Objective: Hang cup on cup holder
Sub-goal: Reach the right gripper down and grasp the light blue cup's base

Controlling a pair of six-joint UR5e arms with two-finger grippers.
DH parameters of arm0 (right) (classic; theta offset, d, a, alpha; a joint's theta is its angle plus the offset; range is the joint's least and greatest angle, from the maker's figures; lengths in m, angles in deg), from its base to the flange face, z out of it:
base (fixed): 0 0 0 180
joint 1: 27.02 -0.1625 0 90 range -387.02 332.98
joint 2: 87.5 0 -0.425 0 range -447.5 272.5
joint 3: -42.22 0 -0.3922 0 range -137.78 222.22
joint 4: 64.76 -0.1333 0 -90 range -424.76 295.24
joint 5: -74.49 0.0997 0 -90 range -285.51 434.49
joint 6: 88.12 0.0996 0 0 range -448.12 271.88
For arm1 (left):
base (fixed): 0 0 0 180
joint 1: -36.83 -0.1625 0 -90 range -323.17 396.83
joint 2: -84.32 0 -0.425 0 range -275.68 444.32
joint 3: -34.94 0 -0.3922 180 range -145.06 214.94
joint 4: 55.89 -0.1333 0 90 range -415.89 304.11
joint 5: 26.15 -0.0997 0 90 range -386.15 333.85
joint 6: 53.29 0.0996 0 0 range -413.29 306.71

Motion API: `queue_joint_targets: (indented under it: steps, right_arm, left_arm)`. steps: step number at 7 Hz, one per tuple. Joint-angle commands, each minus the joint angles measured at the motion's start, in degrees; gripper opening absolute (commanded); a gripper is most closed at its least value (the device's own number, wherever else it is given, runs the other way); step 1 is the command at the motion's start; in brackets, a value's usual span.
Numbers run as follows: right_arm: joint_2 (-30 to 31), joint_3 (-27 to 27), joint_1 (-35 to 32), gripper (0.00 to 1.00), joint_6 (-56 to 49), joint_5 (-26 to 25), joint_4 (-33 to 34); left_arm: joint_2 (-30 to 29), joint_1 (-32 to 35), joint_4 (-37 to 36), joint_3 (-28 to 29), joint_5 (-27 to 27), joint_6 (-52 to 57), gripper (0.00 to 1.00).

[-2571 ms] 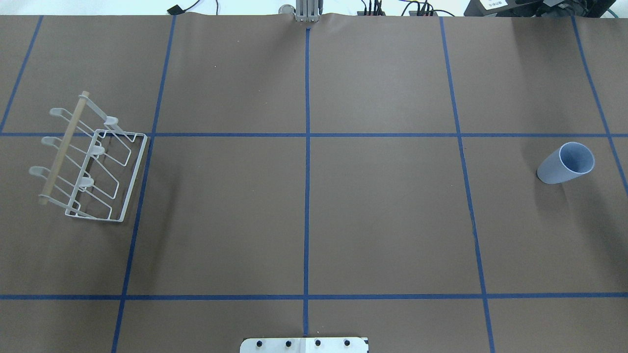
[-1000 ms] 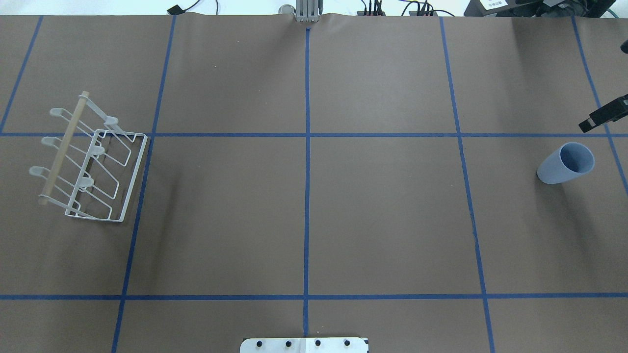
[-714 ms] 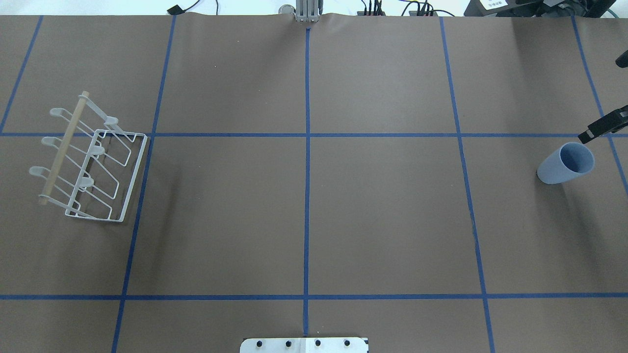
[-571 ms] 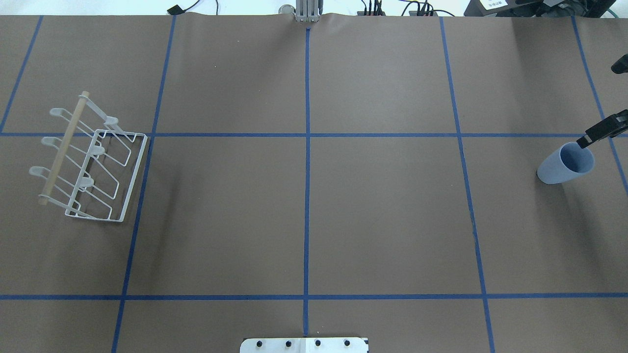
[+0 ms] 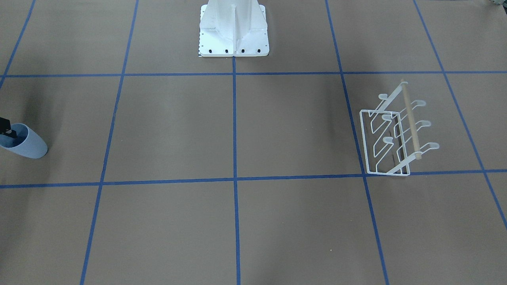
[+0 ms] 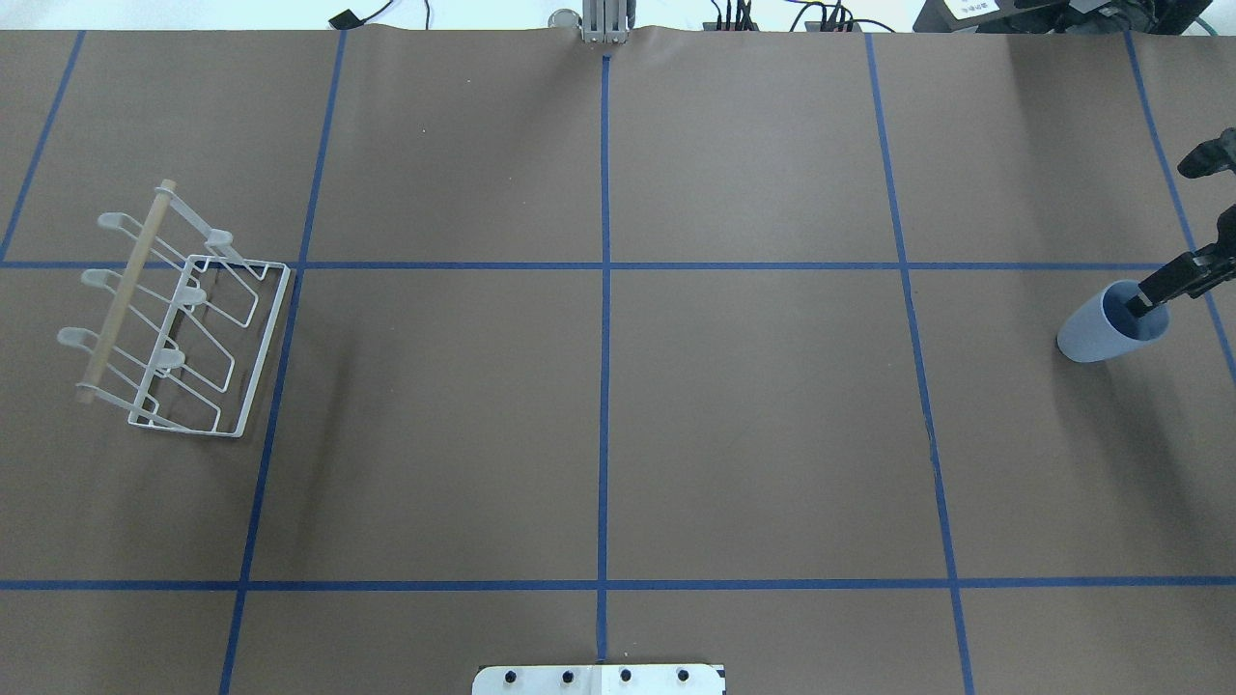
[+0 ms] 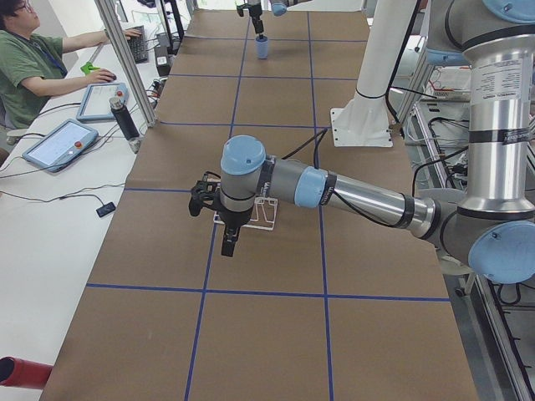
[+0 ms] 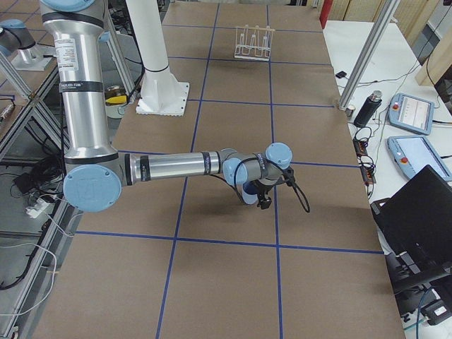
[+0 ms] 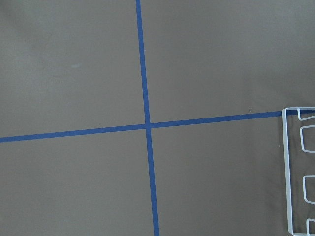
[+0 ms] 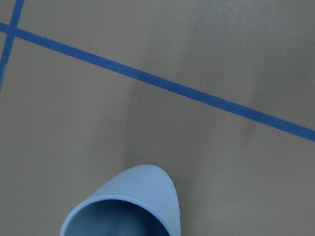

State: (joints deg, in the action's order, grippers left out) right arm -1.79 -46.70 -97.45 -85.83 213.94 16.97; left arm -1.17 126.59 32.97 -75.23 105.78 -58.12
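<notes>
The pale blue cup (image 6: 1101, 333) stands upright at the table's right edge, mouth up, also seen in the front view (image 5: 25, 147) and the right wrist view (image 10: 129, 204). My right gripper (image 6: 1166, 234) comes in from the right edge, open wide. Its lower finger (image 6: 1170, 283) dips its tip into the cup's mouth, and the other finger is well beyond the cup. The white wire cup holder (image 6: 124, 294) with its wooden rod stands far left. My left gripper (image 7: 226, 242) hovers over the cup holder (image 7: 261, 214); I cannot tell if it is open.
Brown paper with blue tape grid lines covers the table. The robot's white base (image 5: 233, 27) stands at the near middle edge. A person sits at tablets (image 7: 58, 142) beyond the far side. Cables and a laptop (image 8: 424, 219) lie off the table.
My right gripper came in from the right edge and dropped toward the cup, its lower finger now inside the mouth. Cup and cup holder have not moved.
</notes>
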Motion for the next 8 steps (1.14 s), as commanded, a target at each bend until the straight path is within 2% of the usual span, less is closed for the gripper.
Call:
queue_joint_targets:
  steps: [1,2,3,6,8]
  right_arm:
    - [-0.19,1.28,1.35,0.64,0.17,-0.84,0.01]
    - [-0.19,1.20,1.61,0.18,-0.09,-2.07,-0.08]
    - [-0.19,1.11,1.70,0.00,-0.44,-2.95,-0.08]
    - [-0.37,-0.98,1.88,0.00,0.25,-2.35,-1.12]
    - [-0.11,-4.14,1.79,0.00,0.69,5.53,-2.36]
  left_arm:
    - [-0.02,-0.02,0.00,0.04,0.00,0.00,0.99]
    - [-0.02,-0.02,0.00,0.04,0.00,0.00,0.99]
    - [-0.02,-0.02,0.00,0.04,0.00,0.00,0.99]
    - [-0.19,-0.02,0.00,-0.04,0.00,0.00,0.99]
    - [-1.50,-0.02,-0.17,0.04,0.17,-0.70,0.99]
